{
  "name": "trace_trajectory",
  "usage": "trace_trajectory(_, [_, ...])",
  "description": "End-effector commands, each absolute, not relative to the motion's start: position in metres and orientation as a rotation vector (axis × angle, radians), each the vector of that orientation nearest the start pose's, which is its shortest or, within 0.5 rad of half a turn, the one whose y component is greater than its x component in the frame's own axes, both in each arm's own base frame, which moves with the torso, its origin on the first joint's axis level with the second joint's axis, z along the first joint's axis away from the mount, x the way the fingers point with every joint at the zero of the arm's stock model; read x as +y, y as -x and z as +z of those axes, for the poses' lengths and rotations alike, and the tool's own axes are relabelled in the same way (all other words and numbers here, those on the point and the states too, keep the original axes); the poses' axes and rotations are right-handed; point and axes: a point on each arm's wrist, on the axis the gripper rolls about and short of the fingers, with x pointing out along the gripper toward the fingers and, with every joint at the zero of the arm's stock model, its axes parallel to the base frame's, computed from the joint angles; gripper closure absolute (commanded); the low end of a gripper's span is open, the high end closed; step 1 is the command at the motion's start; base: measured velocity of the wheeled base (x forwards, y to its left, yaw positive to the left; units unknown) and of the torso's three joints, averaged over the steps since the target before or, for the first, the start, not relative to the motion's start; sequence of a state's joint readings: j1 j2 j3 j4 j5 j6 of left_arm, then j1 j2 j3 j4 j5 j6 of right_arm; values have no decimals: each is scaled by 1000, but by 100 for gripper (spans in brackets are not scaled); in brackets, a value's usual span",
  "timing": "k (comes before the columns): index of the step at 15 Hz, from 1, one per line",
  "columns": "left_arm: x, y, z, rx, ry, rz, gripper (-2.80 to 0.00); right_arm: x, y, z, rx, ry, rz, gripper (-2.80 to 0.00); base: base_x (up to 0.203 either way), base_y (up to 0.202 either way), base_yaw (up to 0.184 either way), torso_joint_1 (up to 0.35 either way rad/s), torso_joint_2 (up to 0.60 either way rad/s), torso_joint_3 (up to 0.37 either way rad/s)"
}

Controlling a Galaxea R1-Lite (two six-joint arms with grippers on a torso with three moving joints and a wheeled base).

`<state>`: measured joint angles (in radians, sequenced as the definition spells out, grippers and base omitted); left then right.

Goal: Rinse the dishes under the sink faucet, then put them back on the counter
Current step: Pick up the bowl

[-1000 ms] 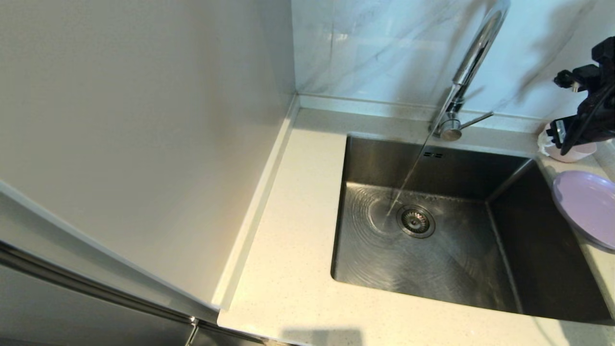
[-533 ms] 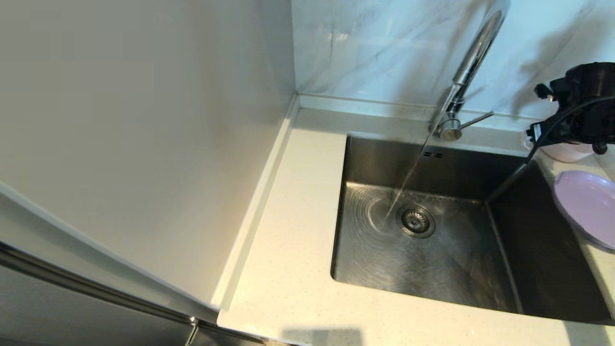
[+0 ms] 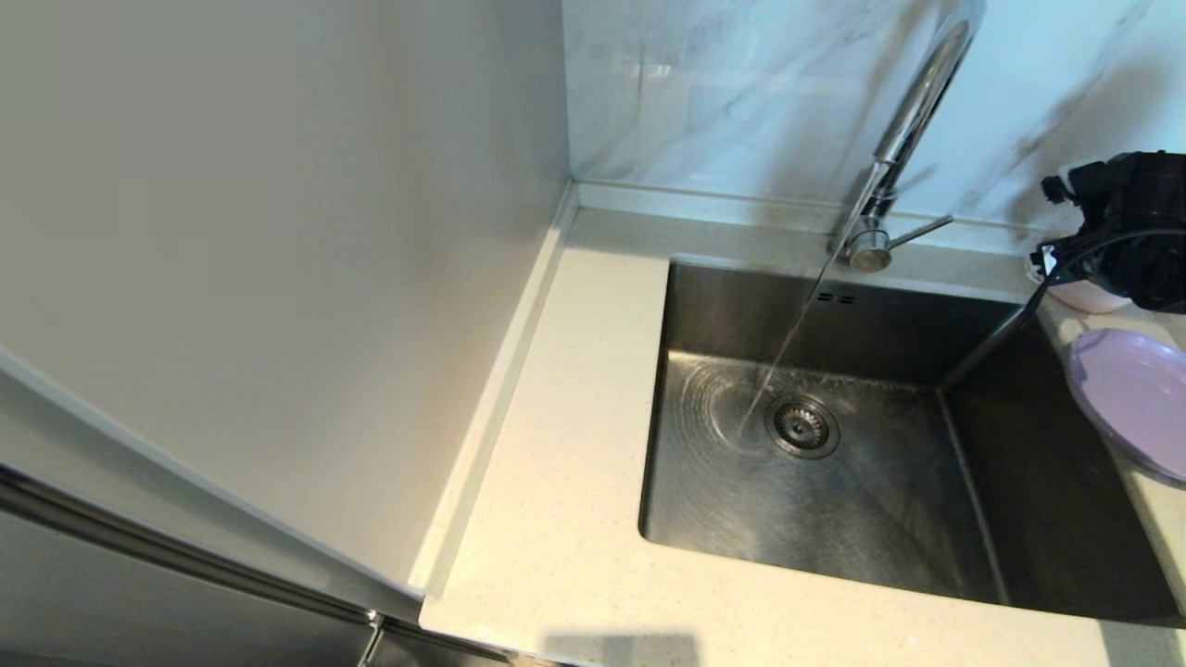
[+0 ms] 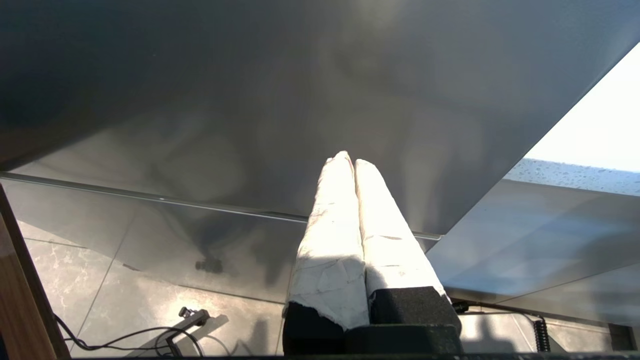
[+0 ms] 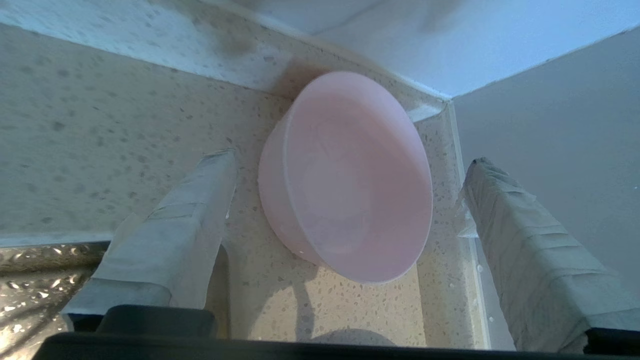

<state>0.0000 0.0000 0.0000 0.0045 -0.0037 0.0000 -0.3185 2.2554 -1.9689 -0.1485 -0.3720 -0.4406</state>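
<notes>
The pale pink bowl (image 5: 350,175) stands on the speckled counter (image 5: 125,125) in the back right corner; in the head view only a sliver of the bowl (image 3: 1079,295) shows under my right arm. My right gripper (image 5: 350,160) hovers over it, open, one taped finger on each side of the bowl and apart from it. The lilac plate (image 3: 1135,400) lies on the counter right of the sink (image 3: 834,463). Water runs from the chrome faucet (image 3: 913,111) to a spot beside the drain strainer (image 3: 802,427). My left gripper (image 4: 348,161) is shut and empty, away from the sink.
A tall pale cabinet panel (image 3: 278,232) rises at the left of the counter (image 3: 574,445). The faucet's thin lever (image 3: 917,232) sticks out to the right. Marble wall tiles (image 3: 723,93) close the back. The left wrist view shows cabinet fronts and floor cables (image 4: 150,335).
My right arm has turned at the wrist and dropped lower over the pink bowl. The water stream, plate and sink look the same.
</notes>
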Motion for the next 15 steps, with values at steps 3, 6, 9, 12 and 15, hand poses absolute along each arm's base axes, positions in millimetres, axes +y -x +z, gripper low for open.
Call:
trace_trajectory(3, [0, 23, 75, 5, 0, -4, 0, -160, -454, 235, 307, 428, -632, -280, 0, 0, 0, 0, 0, 0])
trace_trajectory(6, [0, 23, 75, 5, 0, -3, 0, -164, -452, 233, 330, 430, -637, 0, 0, 0, 0, 0, 0, 0])
trace_trajectory(9, [0, 23, 75, 5, 0, -4, 0, -165, -450, 230, 362, 439, -630, 0, 0, 0, 0, 0, 0, 0])
trace_trajectory(12, [0, 23, 75, 5, 0, -4, 0, -166, -450, 230, 363, 439, -632, 0, 0, 0, 0, 0, 0, 0])
trace_trajectory(15, [0, 23, 75, 5, 0, -4, 0, -163, -447, 236, 339, 418, -623, 0, 0, 0, 0, 0, 0, 0])
